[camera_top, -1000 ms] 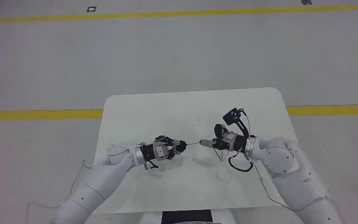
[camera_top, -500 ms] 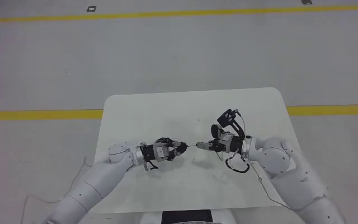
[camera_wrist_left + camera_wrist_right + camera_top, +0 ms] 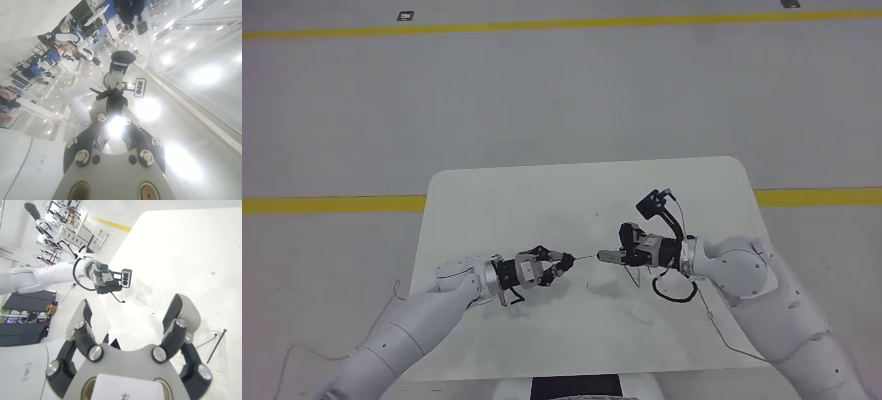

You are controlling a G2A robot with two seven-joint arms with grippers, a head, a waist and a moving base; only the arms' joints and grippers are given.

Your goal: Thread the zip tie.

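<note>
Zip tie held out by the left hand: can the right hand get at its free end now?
Probably yes: the right hand is open, facing the zip tie, with nothing between them.

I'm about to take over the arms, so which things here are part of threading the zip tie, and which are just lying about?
In the job: the zip tie, held out by the left gripper toward the open right gripper.
Lying about: a second black zip tie on the white table near the right gripper; small dark specks on the table.
</note>
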